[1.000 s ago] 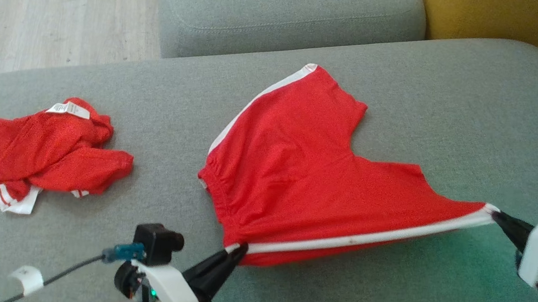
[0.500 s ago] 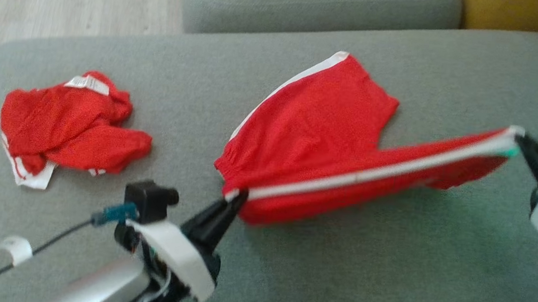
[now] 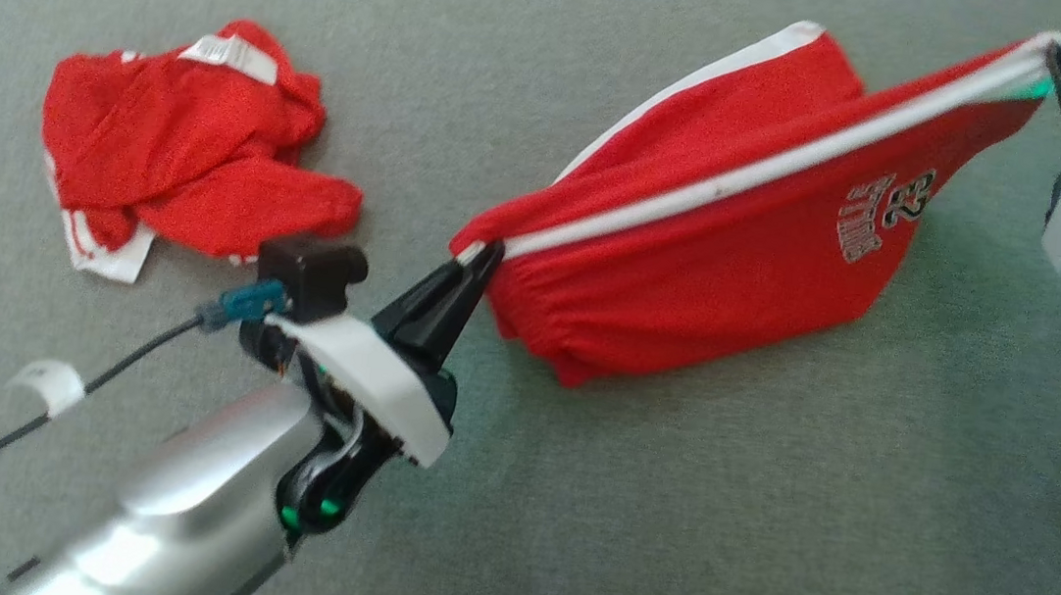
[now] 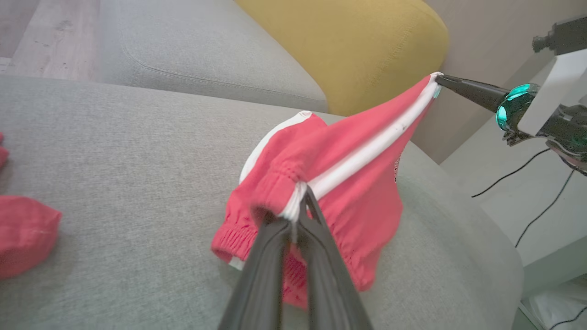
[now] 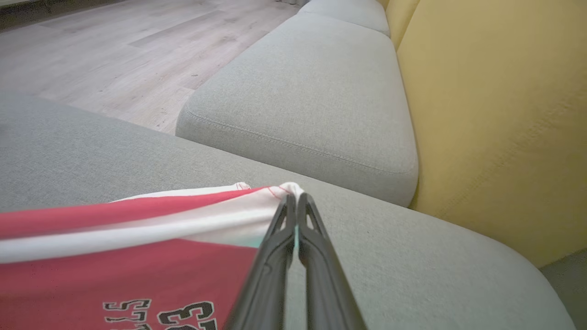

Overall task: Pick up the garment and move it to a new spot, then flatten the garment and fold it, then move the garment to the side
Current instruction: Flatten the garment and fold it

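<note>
both jaws clenched on red shorts (image 3: 719, 288) | crumpled red garment (image 3: 182, 143) lies left | yellow cushion (image 4: 348, 50) behind

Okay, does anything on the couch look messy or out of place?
Yes: the second red garment lies crumpled at the left, tag up, on the grey cushion. The red shorts, stretched between left gripper and right gripper, carry a small dark speck on the white stripe.

The garment (image 3: 712, 257) is hanging over the seat cushion (image 3: 763, 519), partly resting on it, between the left gripper (image 3: 491, 254) and the right gripper (image 3: 1055, 49). A second garment (image 3: 182, 143) is lying on the seat cushion's left part, and another cushion (image 5: 302, 91) is sitting behind the seat cushion.
</note>
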`<state>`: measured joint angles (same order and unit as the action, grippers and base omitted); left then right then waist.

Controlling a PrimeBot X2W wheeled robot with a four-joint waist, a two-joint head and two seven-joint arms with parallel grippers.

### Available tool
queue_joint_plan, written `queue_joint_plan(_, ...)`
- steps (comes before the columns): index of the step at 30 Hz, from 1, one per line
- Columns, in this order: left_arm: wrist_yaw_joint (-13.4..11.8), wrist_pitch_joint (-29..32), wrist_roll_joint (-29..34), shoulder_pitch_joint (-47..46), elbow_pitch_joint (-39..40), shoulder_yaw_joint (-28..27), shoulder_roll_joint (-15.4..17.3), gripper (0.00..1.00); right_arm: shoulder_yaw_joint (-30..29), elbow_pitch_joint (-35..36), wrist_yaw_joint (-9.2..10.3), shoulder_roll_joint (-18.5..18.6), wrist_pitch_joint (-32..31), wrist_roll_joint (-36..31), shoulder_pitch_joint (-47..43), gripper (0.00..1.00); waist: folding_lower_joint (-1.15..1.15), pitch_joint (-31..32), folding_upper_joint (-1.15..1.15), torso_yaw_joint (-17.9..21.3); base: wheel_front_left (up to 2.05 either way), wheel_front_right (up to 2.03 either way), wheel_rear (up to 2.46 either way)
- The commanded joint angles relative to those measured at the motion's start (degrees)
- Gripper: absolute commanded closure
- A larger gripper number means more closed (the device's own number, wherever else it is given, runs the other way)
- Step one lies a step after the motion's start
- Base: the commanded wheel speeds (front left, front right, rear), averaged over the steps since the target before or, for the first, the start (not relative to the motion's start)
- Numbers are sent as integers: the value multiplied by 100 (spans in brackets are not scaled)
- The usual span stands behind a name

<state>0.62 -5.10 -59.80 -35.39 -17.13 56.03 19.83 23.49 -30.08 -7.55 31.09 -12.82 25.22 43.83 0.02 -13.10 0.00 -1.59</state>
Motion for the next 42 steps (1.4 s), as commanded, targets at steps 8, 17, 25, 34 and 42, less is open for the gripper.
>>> queue_joint_plan(8, 247, -95, 162, -729, -401, -114, -270, 100, 368, -918, 6, -124, 315, -499, 1125, 100, -2, -731, 0, -542, 0, 0, 0)
queue_joint_plan(17, 440, -250, 319, -1135, -943, 17, -672, 100, 623, -1987, 6, -184, 629, -751, 1841, 100, -2, -1143, 0, -839, 0, 0, 0)
queue_joint_plan(25, 543, -333, 370, -1336, -1249, 106, -818, 100, 677, -2762, 6, -329, 810, -804, 2203, 25, -2, -1320, 0, -911, 0, 0, 0)
queue_joint_plan(34, 503, -511, 450, -1373, -1580, 109, -854, 0, 445, -3385, 6, -507, 1227, -816, 2453, 0, -2, -1268, 0, -853, 0, 0, 0)
queue_joint_plan(42, 363, -823, 388, -1184, -1776, -174, -712, 0, 141, -3583, 6, -861, 2140, -454, 2233, 0, -2, -632, 0, -605, 0, 0, 0)
